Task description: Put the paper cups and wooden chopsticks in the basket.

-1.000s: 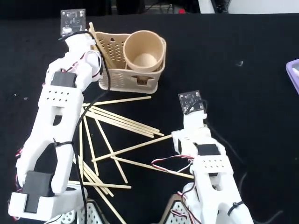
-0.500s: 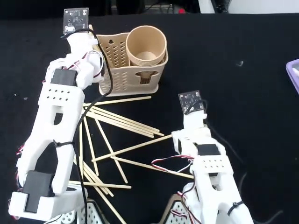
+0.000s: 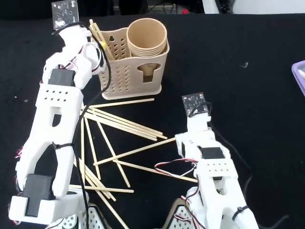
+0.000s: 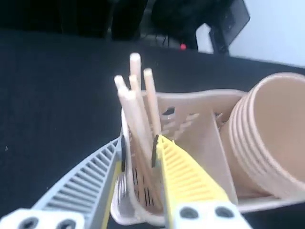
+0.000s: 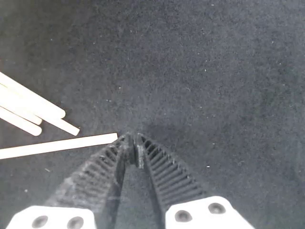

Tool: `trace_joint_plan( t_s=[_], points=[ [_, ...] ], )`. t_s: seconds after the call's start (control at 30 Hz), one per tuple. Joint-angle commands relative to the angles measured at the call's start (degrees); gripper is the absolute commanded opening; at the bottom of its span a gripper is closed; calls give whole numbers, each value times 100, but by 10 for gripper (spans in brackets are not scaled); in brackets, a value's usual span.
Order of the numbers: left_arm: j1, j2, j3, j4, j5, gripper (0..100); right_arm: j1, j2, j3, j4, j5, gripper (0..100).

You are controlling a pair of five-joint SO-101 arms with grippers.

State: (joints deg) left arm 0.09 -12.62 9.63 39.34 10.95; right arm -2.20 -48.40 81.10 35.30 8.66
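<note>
Releasing the chopsticks (image 4: 137, 102) from left fingers (image 4: 183, 171) inside the basket (image 4: 190, 101); right fingers (image 5: 167, 172) together, empty.

The high view looks steeply down over the whole table (image 3: 257, 143); the left wrist view sits close behind the left gripper (image 4: 138, 148), facing the basket (image 4: 200, 100) just ahead of it; the right wrist view peers down past the right gripper (image 5: 132, 142) at chopsticks (image 5: 57, 145) beside it; the high view shares both.
</note>
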Motion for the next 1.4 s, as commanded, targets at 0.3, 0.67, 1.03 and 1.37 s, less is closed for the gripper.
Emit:
trace_joint_plan(
  t_s=[0.3, 0.67, 1.03, 1.37],
  points=[
    [-154, -132, -2141, 1363, 35, 128, 44, -207, -13, -114, -18, 11],
    [-1051, -132, -3143, 4273, 26, 124, 26, -207, -13, -105, -26, 11],
    [-2114, -554, -1851, 5503, -809, 123, -123, -207, -980, 1266, 237, 13],
    [-2273, -2637, 3231, 2365, -826, 123, -782, -215, -2088, 3165, 2277, 176]
  ],
)
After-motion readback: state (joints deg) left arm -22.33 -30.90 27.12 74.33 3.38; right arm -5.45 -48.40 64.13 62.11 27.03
